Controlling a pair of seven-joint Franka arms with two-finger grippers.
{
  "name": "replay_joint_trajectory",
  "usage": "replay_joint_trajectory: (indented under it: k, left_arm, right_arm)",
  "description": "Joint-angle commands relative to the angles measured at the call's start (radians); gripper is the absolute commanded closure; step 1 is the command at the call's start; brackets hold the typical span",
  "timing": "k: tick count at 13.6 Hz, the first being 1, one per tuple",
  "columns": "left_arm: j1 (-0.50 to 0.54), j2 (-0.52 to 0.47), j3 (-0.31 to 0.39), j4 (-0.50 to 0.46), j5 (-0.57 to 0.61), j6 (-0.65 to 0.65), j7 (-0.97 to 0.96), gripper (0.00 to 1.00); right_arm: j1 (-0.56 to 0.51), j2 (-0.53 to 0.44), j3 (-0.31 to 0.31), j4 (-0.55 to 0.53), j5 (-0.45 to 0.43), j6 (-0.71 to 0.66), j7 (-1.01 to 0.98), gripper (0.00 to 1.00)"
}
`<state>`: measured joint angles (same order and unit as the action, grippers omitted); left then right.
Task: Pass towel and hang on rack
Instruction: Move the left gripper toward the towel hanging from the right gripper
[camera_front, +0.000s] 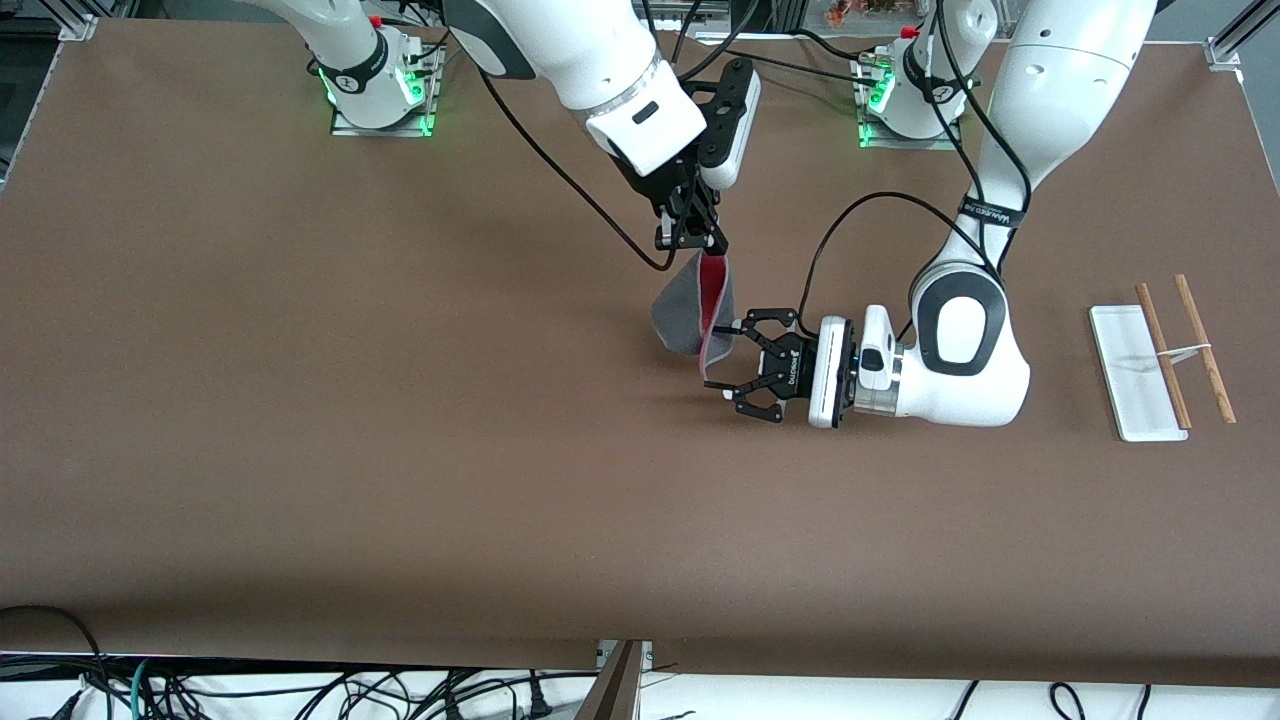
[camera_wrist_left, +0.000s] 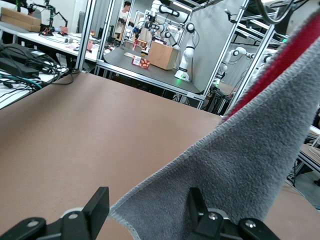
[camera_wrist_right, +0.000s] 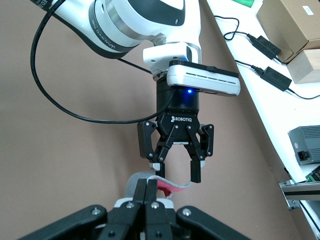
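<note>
We see the right gripper (camera_front: 690, 240) pinched on the limp, light towel (camera_front: 685, 315) w/ the left gripper (camera_front: 722, 357) spread round its lower edge, best hold.

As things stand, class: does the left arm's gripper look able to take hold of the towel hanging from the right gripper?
Probably yes. The left gripper is open with the towel's lower edge between its fingers, while the right gripper pinches the top; nothing blocks it.
</note>
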<state>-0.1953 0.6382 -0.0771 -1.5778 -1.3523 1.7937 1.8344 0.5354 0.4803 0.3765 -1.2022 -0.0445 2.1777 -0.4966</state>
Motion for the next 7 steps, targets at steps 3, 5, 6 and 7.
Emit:
replay_joint_trajectory:
  k: [3, 5, 6, 7]
  left_arm:
    - [0.028, 0.003, 0.003, 0.001, -0.01, -0.068, 0.063, 0.27]
    - [0.04, 0.011, 0.003, 0.005, 0.021, -0.096, 0.063, 0.27]
    - [0.04, 0.012, 0.003, 0.004, 0.038, -0.097, 0.068, 0.29]
    - [0.04, 0.02, 0.003, 0.002, 0.039, -0.102, 0.08, 0.3]
  right_arm:
    - [0.0, 0.004, 0.002, 0.016, 0.018, -0.003, -0.022, 1.0]
    - [0.0, 0.004, 0.002, 0.016, 0.018, -0.003, -0.022, 1.0]
    - [0.0, 0.004, 0.002, 0.016, 0.02, -0.004, -0.022, 1.0]
    - [0.001, 0.004, 0.002, 0.016, 0.018, -0.003, -0.022, 1.0]
